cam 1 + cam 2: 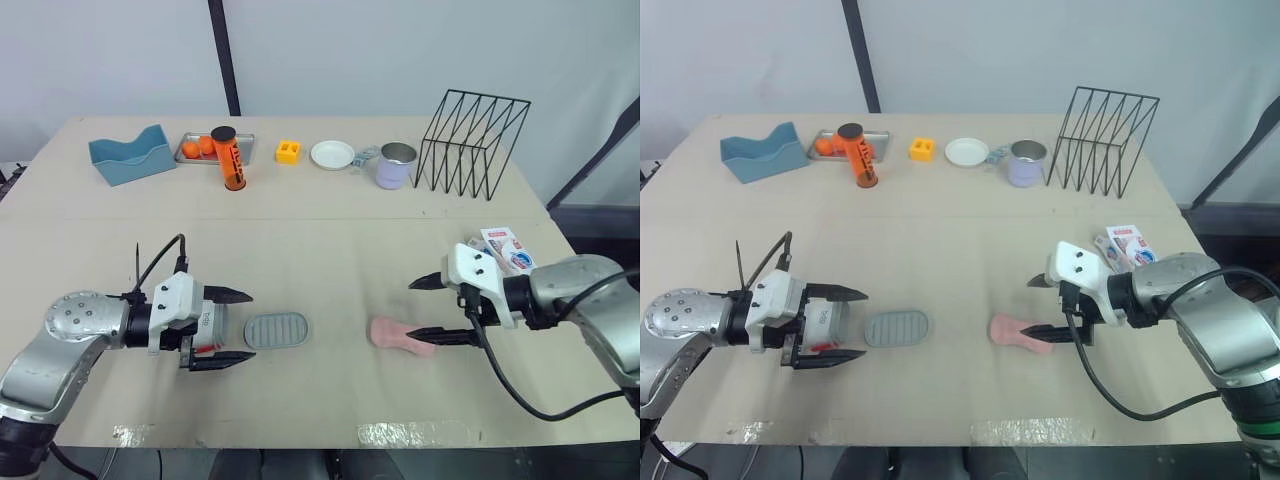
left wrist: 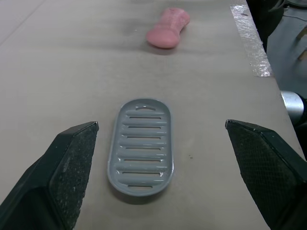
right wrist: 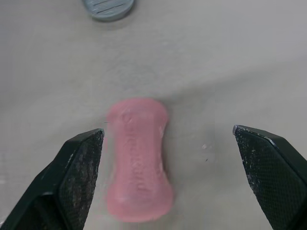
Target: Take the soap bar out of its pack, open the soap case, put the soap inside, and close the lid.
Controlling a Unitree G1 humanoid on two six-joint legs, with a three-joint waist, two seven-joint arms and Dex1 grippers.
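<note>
Now the pink soap bar (image 1: 403, 336), smooth, waisted and stamped with raised lettering, lies bare a little to the right of the soap case (image 1: 276, 330), a flat grey plastic oval with rows of slots. The left hand (image 1: 250, 327) sits just left of the case, its black, grainy fingers (image 2: 72, 163) spread wide and touching nothing. The right hand (image 1: 412, 309), fingers also apart, brackets the soap's end farthest from the case. The tabletop (image 1: 330, 240) is matte beige under a pale wall (image 1: 330, 50).

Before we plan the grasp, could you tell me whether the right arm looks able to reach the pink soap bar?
Probably yes: the right gripper, jaws open, points at the pink soap bar with nothing between them.
</note>
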